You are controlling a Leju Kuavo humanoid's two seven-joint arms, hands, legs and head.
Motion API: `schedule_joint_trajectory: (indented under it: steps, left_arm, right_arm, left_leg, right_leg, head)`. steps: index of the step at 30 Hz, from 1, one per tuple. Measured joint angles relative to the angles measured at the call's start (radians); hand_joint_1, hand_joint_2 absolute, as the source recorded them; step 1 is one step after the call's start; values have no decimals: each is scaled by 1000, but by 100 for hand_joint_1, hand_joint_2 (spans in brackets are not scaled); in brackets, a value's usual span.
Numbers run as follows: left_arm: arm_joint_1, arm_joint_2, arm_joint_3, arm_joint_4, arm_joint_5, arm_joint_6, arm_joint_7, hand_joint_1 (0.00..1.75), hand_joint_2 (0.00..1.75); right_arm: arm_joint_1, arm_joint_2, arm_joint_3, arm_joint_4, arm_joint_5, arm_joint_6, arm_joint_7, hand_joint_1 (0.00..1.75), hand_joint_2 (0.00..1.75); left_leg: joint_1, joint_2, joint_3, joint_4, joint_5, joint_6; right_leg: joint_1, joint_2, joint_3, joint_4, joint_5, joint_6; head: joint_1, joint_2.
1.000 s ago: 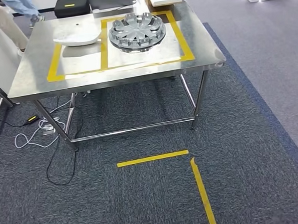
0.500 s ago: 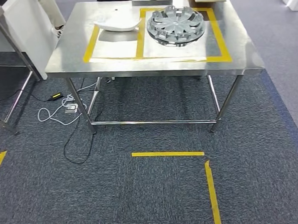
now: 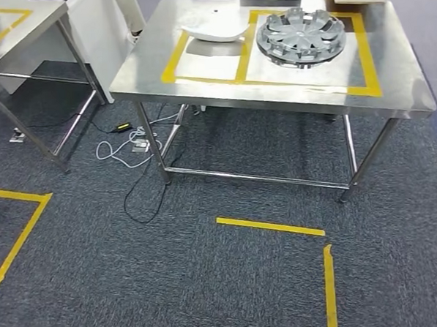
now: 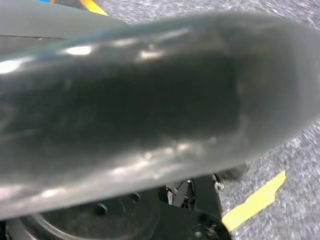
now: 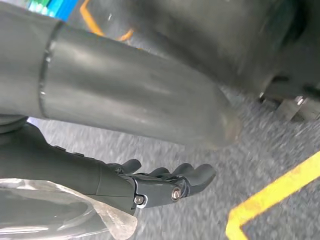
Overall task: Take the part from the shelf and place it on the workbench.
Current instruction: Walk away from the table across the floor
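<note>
The right hand [image 5: 162,182] is released: its dark fingers lie extended and slightly curled over the carpet, clear of the thick grey thumb, with nothing between them. A fold of clear film sits beside the wrist; whether it touches the hand cannot be determined. The left hand [image 4: 151,100] appears as a large blurred grey surface close to the lens, and its state cannot be determined. Both wrist views look onto carpet and yellow floor tape, so both arms are judged to hang low, well apart from any part.

Two parts lie on the workbench [image 3: 399,81] in the upper right of the head view. The wheel cover [image 3: 300,36] lies flat inside the right-hand field of the yellow tape outline [image 3: 368,60]. The white shell part [image 3: 216,32] lies in the left-hand field, its long axis running left to right across the frame. The two are near each other but not touching.

Both are judged to be already placed. The shelf, and any part on it, cannot be located from here.

Relative to the robot, the workbench lies ahead and to the right, beyond the floor tape marks [image 3: 269,226]; the right arm is the nearer one to it. A second table [image 3: 10,28] occupies the upper left, and loose cables [image 3: 122,148] lie on the carpet between the two.
</note>
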Motion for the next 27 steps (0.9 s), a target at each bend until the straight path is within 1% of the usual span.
schedule_joint_trajectory:
  steps: [1, 2, 3, 4, 5, 6, 7, 8, 9, 10, 11, 12, 13, 14, 15, 16, 17, 18, 19, 20, 21, 22, 23, 24, 25, 26, 27]
  left_arm:
    - [-1, 3, -10, 0, -20, -11, 3, 0, 0]
    - [-2, 7, -23, 0, -38, -21, 3, 0, 0]
    - [-2, 10, -35, 0, -50, -28, 3, 0, 0]
    - [-2, 14, -45, 0, -57, -32, 1, 0, 0]
    - [-3, 16, -53, 0, -60, -36, -1, 0, 0]
    - [-5, 17, -60, 0, -66, -41, -4, 0, 0]
    - [-9, 16, -69, 0, -78, -48, -4, 0, 0]
    - [-14, 14, -80, 0, -95, -59, -1, 0, 0]
    - [-19, 12, -94, 0, -115, -69, 5, 0, 0]
    - [-24, 10, -109, 0, -131, -77, 12, 0, 0]
    - [-30, 7, -122, 0, -141, -82, 19, 0, 0]
    - [-35, 5, -132, 1, -147, -86, 25, 0, 0]
    - [-42, 2, -141, 1, -152, -89, 29, 0, 0]
    - [-50, 1, -150, 1, -159, -94, 34, 0, 0]
    - [-57, 0, -159, 1, -168, -98, 43, 0, 0]
    - [-64, 0, -169, 1, -179, -98, 55, 0, 0]
    - [-69, 0, -179, 1, -191, -92, 71, 0, 0]
    - [-73, 0, -189, 1, -203, -82, 87, 0, 0]
    - [-76, 0, -198, 2, -212, -71, 99, 0, 0]
    - [-79, 0, -206, 2, -217, -63, 107, 0, 0]
    - [-80, -1, -211, 2, -216, -60, 108, 0, 0]
    - [-81, -1, -214, 2, -211, -61, 103, 0, 0]
    - [-81, -1, -216, 2, -202, -66, 95, 0, 0]
    - [-79, -1, -217, 2, -193, -73, 86, 0, 0]
    - [-75, -1, -217, 2, -186, -80, 76, 0, 0]
    - [-70, 0, -217, 2, -182, -86, 68, 0, 0]
    - [-66, 0, -217, 2, -181, -90, 61, 0, 0]
  right_arm:
    - [0, -10, 0, 0, -4, -7, -7, 0, 0]
    - [0, -18, 0, 0, -8, -16, -16, 0, 0]
    - [-2, -24, -1, 0, -8, -25, -26, 0, 0]
    - [-3, -28, 0, 0, -7, -32, -37, 0, 0]
    - [-5, -30, 0, 0, -8, -37, -46, 0, 0]
    - [-6, -31, -1, 0, -20, -36, -50, 0, 0]
    - [-9, -31, -6, 0, -45, -29, -47, 0, 0]
    - [-13, -31, -17, 0, -80, -17, -37, 0, 0]
    - [-20, -31, -32, 0, -115, -2, -24, 0, 0]
    - [-30, -33, -50, 0, -142, 12, -11, 0, 0]
    - [-40, -35, -66, 0, -158, 23, -3, 0, 0]
    - [-49, -38, -78, 0, -166, 31, 2, 0, 0]
    - [-55, -41, -88, 0, -172, 37, 6, 0, 0]
    - [-58, -46, -98, 0, -181, 41, 10, 0, 0]
    - [-59, -52, -110, 0, -189, 46, 15, 0, 0]
    - [-58, -61, -121, 0, -198, 51, 19, 0, 0]
    - [-57, -77, -133, 0, -205, 57, 22, 0, 0]
    - [-55, -96, -144, 0, -211, 64, 22, 0, 0]
    - [-54, -118, -153, -1, -215, 73, 21, 0, 0]
    - [-53, -144, -161, -1, -218, 85, 22, 0, 0]
    - [-52, -169, -168, -2, -217, 99, 28, 0, 0]
    - [-50, -194, -175, -2, -216, 115, 38, 0, 0]
    - [-46, -217, -180, -3, -214, 130, 50, 0, 0]
    - [-43, -236, -185, -3, -212, 143, 61, 0, 0]
    - [-40, -255, -189, -3, -212, 151, 69, 0, 0]
    - [-37, -269, -194, -3, -212, 156, 74, 0, 0]
    - [-35, -282, -198, -4, -213, 159, 77, 0, 0]
  left_leg:
    - [3, 9, -23, 59, -25, -4]
    - [7, 14, -33, 90, -32, -7]
    - [9, 18, -25, 87, -22, -9]
    - [12, 25, 1, 44, 5, -9]
    - [12, 42, 41, -25, 37, -7]
    - [8, 65, 77, -93, 60, -4]
    - [5, 83, 104, -145, 74, 2]
    - [2, 96, 116, -174, 77, 9]
    - [-2, 94, 114, -180, 74, 16]
    - [-3, 84, 110, -182, 76, 24]
    - [-2, 75, 107, -185, 79, 31]
    - [-1, 66, 106, -188, 83, 38]
    - [1, 57, 106, -191, 87, 45]
    - [2, 47, 104, -192, 90, 50]
    - [1, 35, 102, -191, 92, 54]
    - [-1, 22, 100, -191, 93, 56]
    - [-3, 7, 99, -191, 94, 58]
    - [-4, -8, 99, -190, 94, 59]
    - [-6, -23, 100, -189, 95, 59]
    - [-6, -37, 100, -187, 95, 59]
    - [-7, -49, 99, -185, 94, 58]
    - [-8, -61, 96, -181, 94, 56]
    - [-8, -72, 91, -179, 95, 53]
    - [-8, -82, 86, -177, 97, 49]
    - [-7, -94, 82, -176, 99, 43]
    - [-6, -94, 79, -174, 100, 38]
    - [-8, -79, 75, -165, 93, 33]
  right_leg:
    - [1, -17, -1, 0, 0, 0]
    - [1, -33, -3, 1, -1, 0]
    - [1, -47, -3, 1, -1, 0]
    - [1, -60, -2, 1, -2, 1]
    - [1, -71, 0, 1, -3, 3]
    - [4, -82, 1, 2, -5, 7]
    - [7, -92, 0, 4, -7, 12]
    - [9, -103, 0, 5, -10, 18]
    - [11, -113, 0, 5, -10, 24]
    - [10, -123, 1, 4, -11, 30]
    - [9, -117, 1, 7, -15, 37]
    - [7, -97, -5, 19, -26, 42]
    - [6, -68, -21, 53, -49, 46]
    - [6, -35, -49, 110, -81, 48]
    - [6, -14, -83, 181, -114, 48]
    - [6, -4, -117, 250, -138, 47]
    - [6, 1, -142, 293, -145, 46]
    - [6, 3, -151, 301, -132, 45]
    - [6, 7, -142, 269, -100, 43]
    - [6, 17, -119, 208, -58, 41]
    - [5, 40, -92, 141, -25, 38]
    - [3, 61, -66, 80, -3, 36]
    - [2, 79, -48, 41, 5, 34]
    - [1, 87, -38, 25, 3, 33]
    - [2, 79, -34, 19, 2, 31]
    - [1, 68, -32, 18, 5, 26]
    - [0, 56, -30, 16, 7, 21]
  head:
    - [0, 0]
    - [0, 0]
    - [0, 0]
    - [-1, 0]
    - [-1, 0]
    - [-1, 0]
    - [-1, 0]
    - [-1, 0]
    - [0, 0]
    - [0, 0]
    - [1, 0]
    - [3, 0]
    - [5, 0]
    - [8, 0]
    - [10, 0]
    - [11, 0]
    - [10, 0]
    - [11, 0]
    - [10, 0]
    - [10, 0]
    - [11, 0]
    - [11, 0]
    - [10, 0]
    - [11, 0]
    - [10, 0]
    - [10, 0]
    - [9, 0]
